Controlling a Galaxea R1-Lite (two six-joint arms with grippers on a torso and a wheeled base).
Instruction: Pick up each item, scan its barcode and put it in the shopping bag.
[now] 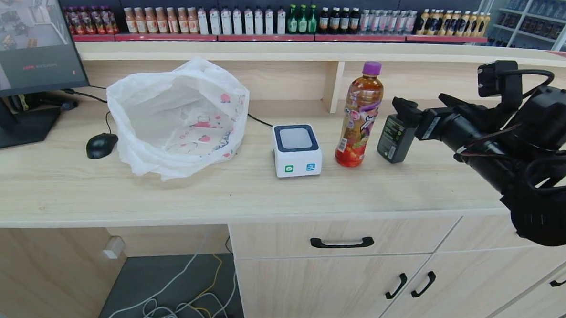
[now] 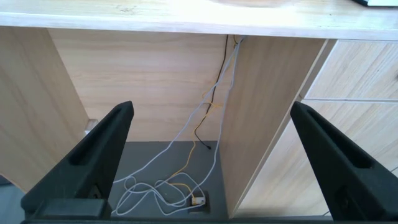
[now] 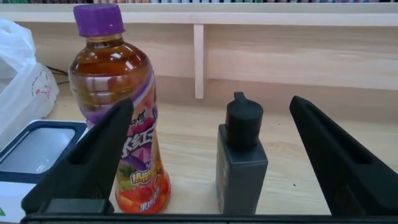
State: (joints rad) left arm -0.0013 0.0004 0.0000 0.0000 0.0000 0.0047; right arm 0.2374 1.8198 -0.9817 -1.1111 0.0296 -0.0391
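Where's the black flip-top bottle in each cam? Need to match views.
Head: black bottle upright on the counter, right of the purple-capped tea bottle.
Right wrist: upright beside that tea bottle.
Left wrist: aimed under the counter at floor cables.
Shared landmark: the tea bottle.

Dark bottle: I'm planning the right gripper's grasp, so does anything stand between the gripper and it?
Nothing visible does. The dark bottle stands straight ahead of the open right gripper, in line with the gap between its fingers. The tea bottle stands beside it, not touching.
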